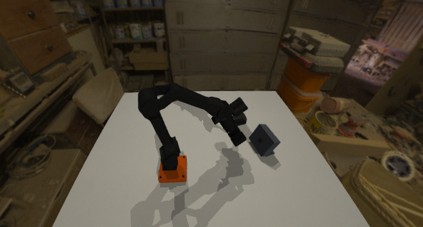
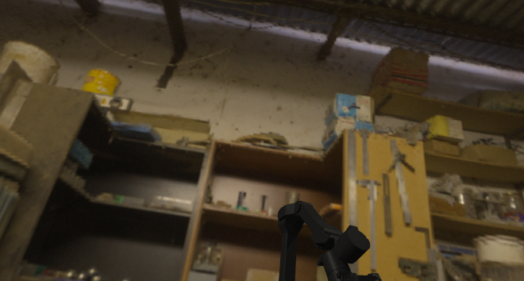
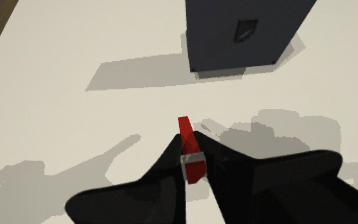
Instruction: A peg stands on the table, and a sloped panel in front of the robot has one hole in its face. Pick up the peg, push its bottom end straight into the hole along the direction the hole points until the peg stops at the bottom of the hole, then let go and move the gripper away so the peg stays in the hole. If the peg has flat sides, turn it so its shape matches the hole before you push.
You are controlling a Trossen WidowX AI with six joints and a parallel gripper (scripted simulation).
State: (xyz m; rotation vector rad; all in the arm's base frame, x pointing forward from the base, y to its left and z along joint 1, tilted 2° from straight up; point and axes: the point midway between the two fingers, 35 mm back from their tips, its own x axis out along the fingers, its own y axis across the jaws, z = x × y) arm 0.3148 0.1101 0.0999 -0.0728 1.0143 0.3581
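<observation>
While clamped on a red peg (image 3: pixel 190 150), the black gripper (image 3: pixel 195 162) hovers above the white table (image 3: pixel 55 110), facing the dark panel's (image 3: pixel 220 45) hole (image 3: pixel 246 30).

The white table (image 1: pixel 288 193) carries the arm's orange base plate (image 1: pixel 183 177) and a dark sloped panel (image 1: pixel 265 140).

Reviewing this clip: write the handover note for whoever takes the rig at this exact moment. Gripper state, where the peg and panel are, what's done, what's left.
Gripper: shut on the red peg, which sticks out ahead of the fingers.
Panel: dark blue sloped block on the white table, ahead of the gripper; its hole faces the wrist camera and is unfilled.
Done: peg picked up and carried toward the panel.
Left: line the peg up with the hole, matching its flat sides if needed, push until it bottoms out, release, back away.
</observation>
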